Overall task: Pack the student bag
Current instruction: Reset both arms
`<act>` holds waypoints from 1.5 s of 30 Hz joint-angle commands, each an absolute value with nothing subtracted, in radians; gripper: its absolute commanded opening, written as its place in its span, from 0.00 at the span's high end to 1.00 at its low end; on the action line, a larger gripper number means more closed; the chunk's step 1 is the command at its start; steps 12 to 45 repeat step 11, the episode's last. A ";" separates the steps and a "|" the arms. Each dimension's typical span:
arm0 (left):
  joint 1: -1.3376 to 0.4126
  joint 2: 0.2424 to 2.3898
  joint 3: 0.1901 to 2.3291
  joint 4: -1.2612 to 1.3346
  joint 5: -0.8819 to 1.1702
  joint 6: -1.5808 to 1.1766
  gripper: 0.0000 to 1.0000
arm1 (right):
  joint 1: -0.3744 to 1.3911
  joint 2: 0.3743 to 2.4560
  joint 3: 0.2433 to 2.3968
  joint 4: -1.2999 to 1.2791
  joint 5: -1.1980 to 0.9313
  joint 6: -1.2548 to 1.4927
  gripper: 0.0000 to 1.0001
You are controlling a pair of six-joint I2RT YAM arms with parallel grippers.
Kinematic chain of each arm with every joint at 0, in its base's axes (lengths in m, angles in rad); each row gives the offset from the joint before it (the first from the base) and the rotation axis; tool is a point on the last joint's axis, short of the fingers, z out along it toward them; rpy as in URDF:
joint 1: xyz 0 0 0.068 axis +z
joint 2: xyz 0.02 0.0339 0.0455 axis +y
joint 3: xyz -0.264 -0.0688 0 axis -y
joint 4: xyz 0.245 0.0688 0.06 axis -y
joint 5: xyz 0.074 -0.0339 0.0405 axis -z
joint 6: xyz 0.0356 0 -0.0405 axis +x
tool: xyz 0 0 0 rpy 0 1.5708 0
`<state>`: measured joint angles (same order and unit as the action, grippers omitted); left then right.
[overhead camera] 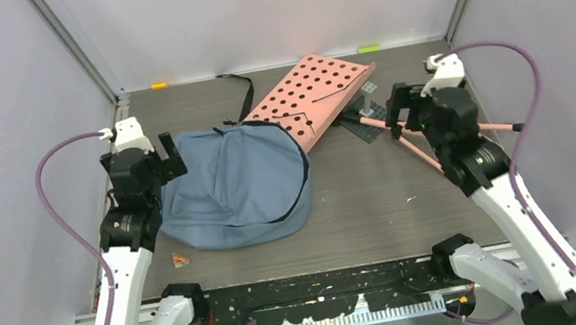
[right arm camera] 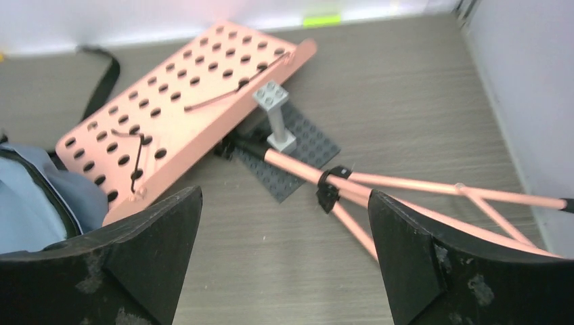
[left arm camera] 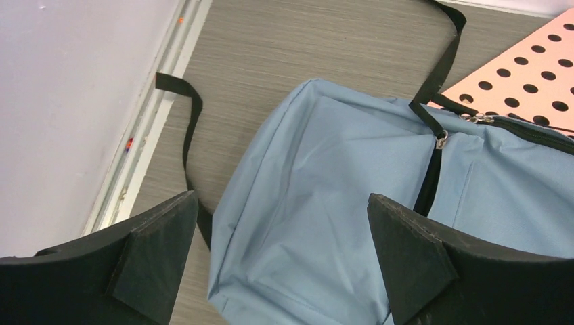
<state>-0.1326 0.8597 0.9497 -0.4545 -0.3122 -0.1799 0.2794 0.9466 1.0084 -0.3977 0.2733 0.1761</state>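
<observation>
The left gripper is released, with its jaws spread wide and nothing between them. It hangs over the left edge of the student bag. In the left wrist view a strip of bare table separates that edge from the left wall rail. A black strap loops across this strip.

The student bag lies flat at left of centre. Its rounded edge faces the near side and its black zipper edging runs along the right side. An orange triangular marker lies just off its near-left corner.

The pink perforated board lies tilted beyond the bag, and its near-left corner meets the bag's far-right edge.

A dark grey studded plate carrying an upright grey brick post sits beside the board's right edge. Pink tubular legs extend rightward from it. Bare table shows between the bag and the right arm.

The right gripper is released, with its jaws wide apart, above the legs.
</observation>
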 commanded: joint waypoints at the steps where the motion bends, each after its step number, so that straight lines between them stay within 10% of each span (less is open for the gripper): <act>1: -0.132 0.792 0.918 -0.494 -0.363 -0.195 0.00 | 0.275 0.815 0.909 -0.291 0.397 0.124 0.01; 45: -0.132 0.804 0.929 -0.500 -0.372 -0.172 0.00 | 0.275 0.752 0.862 -0.278 0.436 0.138 0.01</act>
